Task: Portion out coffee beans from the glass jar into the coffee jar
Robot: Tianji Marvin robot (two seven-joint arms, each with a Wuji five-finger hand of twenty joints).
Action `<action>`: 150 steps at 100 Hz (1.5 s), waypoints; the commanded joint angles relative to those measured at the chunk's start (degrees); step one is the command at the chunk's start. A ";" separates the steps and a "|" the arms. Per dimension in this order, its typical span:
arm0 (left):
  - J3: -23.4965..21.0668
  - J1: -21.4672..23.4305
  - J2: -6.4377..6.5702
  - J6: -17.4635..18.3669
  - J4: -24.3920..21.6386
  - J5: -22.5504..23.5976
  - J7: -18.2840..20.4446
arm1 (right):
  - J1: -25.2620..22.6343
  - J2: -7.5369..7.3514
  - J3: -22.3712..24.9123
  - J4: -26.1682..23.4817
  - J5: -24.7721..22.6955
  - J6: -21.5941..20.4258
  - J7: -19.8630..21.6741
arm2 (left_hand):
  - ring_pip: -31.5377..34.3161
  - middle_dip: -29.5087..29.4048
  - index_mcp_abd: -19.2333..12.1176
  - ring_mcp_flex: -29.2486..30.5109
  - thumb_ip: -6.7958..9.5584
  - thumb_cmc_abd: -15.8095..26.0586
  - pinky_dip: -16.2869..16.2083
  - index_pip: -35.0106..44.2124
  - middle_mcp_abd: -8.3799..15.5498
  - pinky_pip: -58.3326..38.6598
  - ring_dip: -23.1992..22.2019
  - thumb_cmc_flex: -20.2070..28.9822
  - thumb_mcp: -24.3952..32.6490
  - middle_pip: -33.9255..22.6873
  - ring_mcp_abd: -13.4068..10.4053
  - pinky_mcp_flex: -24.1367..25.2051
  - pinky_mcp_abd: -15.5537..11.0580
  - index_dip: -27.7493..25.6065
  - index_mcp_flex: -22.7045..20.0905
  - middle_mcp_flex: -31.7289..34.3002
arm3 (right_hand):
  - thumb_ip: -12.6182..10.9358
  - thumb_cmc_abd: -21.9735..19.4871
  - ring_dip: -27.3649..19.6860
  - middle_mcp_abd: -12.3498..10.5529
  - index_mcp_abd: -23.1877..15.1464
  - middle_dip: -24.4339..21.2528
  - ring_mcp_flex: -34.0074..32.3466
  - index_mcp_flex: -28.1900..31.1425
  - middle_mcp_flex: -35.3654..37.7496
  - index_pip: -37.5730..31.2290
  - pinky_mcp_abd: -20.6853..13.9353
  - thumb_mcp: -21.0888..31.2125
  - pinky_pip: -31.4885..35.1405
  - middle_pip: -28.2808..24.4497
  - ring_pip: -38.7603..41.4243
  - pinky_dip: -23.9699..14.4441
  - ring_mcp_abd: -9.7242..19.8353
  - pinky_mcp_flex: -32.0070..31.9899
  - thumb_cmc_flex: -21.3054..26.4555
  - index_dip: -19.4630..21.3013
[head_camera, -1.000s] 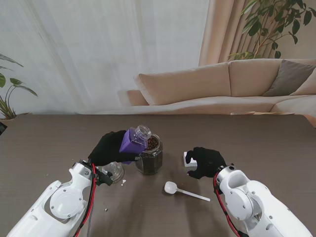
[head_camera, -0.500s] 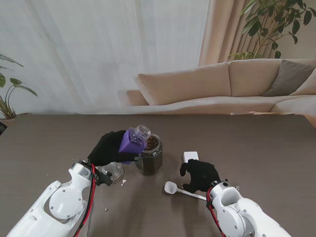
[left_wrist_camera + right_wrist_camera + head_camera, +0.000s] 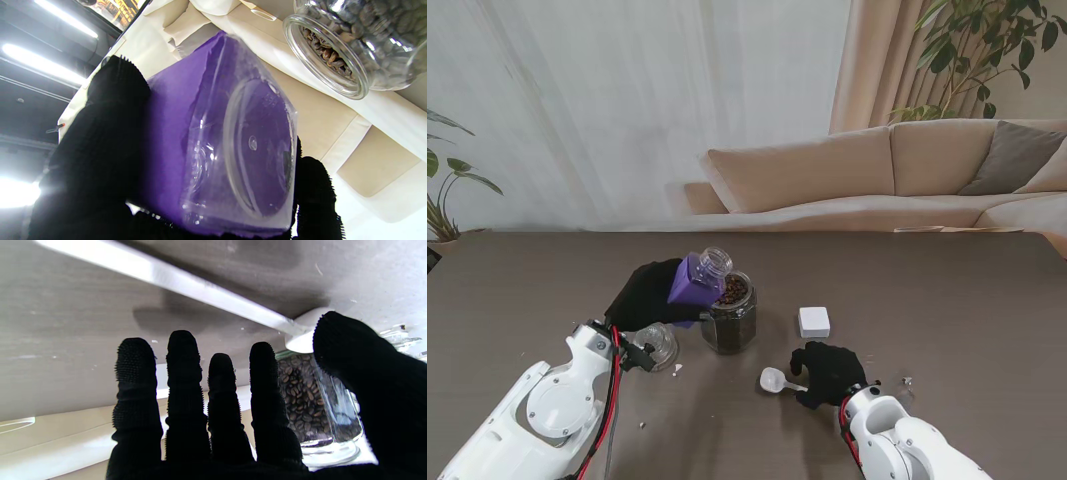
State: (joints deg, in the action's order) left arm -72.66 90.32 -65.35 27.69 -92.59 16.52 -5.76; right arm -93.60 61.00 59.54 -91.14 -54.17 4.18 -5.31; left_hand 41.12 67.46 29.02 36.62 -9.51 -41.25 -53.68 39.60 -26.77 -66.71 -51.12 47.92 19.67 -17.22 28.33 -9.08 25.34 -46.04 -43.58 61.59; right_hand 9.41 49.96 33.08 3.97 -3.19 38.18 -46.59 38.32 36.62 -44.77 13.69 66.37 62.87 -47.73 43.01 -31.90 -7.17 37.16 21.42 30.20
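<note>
My left hand (image 3: 642, 296) is shut on the coffee jar (image 3: 695, 279), a clear jar with a purple label, held tilted above the table with its open mouth up and to the right. Its clear base fills the left wrist view (image 3: 240, 146). Just right of it stands the open glass jar (image 3: 730, 314) full of beans (image 3: 333, 50). My right hand (image 3: 827, 371) is open, palm down, over the handle of a white spoon (image 3: 774, 379). In the right wrist view the spoon (image 3: 200, 290) lies just beyond my spread fingertips (image 3: 180, 350), with the glass jar (image 3: 310, 403) behind.
A round glass lid (image 3: 659, 346) lies by my left wrist. A small white square block (image 3: 814, 321) sits right of the glass jar. A tiny object (image 3: 907, 381) and a few crumbs (image 3: 677, 369) lie on the dark table. A sofa stands beyond the far edge.
My right hand left the white block and came nearer to me and leftward, onto the spoon's handle. The left hand has held the coffee jar almost still.
</note>
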 commanded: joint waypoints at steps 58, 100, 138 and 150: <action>-1.26 1.86 -0.32 0.74 -1.54 0.78 -0.09 | 3.82 1.03 -4.87 4.76 2.71 2.20 -0.88 | 3.59 -0.20 -4.34 0.05 3.00 13.58 1.09 11.31 3.45 1.07 -1.13 10.22 24.22 -0.33 1.60 0.95 -7.81 -3.86 -7.54 0.37 | 2.16 3.39 0.90 0.02 0.08 1.23 -6.39 7.23 5.72 -3.82 1.32 3.53 3.38 -1.42 2.62 -0.51 0.34 -11.21 2.85 0.99; -1.26 2.13 -0.31 0.53 -1.78 0.88 -0.11 | 5.40 1.59 -6.80 6.69 6.27 3.39 -0.56 | 3.62 -0.27 -4.48 0.05 2.98 13.62 1.04 11.24 3.44 1.01 -1.17 10.19 24.10 -0.35 1.66 0.96 -7.68 -3.90 -7.61 0.39 | 10.69 5.17 1.08 -1.36 -2.59 1.37 -10.01 8.45 11.11 -14.46 1.47 2.89 4.53 -1.42 3.07 0.54 1.05 -9.48 9.89 -8.91; -1.09 2.20 -0.31 0.33 -1.82 0.89 -0.14 | 5.10 2.48 -6.95 7.22 10.21 4.82 -1.54 | 3.64 -0.34 -4.41 0.09 2.98 13.62 1.01 11.14 3.47 0.97 -1.18 10.21 24.07 -0.38 1.60 0.92 -7.71 -3.86 -7.59 0.40 | 10.54 8.73 2.72 -3.30 -4.82 3.72 -19.84 15.76 22.42 -20.80 2.03 4.64 6.80 0.02 6.16 1.03 3.02 -4.40 14.07 -9.39; -1.01 2.14 -0.33 0.30 -1.75 0.84 -0.15 | 4.87 2.78 -6.75 7.11 11.33 5.20 -2.07 | 3.65 -0.35 -4.46 0.08 2.97 13.65 1.01 11.13 3.48 0.97 -1.19 10.19 24.03 -0.39 1.67 0.93 -7.69 -3.84 -7.57 0.38 | 10.85 9.91 3.13 -3.46 -5.37 3.88 -22.27 17.03 24.47 -21.15 2.18 4.50 7.63 0.39 7.00 0.98 3.78 -2.84 14.03 -9.09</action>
State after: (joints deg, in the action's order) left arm -73.76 92.36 -65.39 28.13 -94.01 17.45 -6.82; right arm -87.49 63.27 53.11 -84.80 -43.30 8.99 -8.36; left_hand 41.12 67.46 29.02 36.62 -9.51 -41.25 -53.68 39.60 -26.77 -66.71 -51.12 47.92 19.67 -17.22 28.33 -9.08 25.34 -46.04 -43.58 61.59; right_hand 19.18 57.12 36.03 2.22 -6.25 41.07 -66.19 53.11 59.42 -63.95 14.46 67.70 76.24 -47.60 49.41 -32.33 -4.45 31.29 34.02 20.28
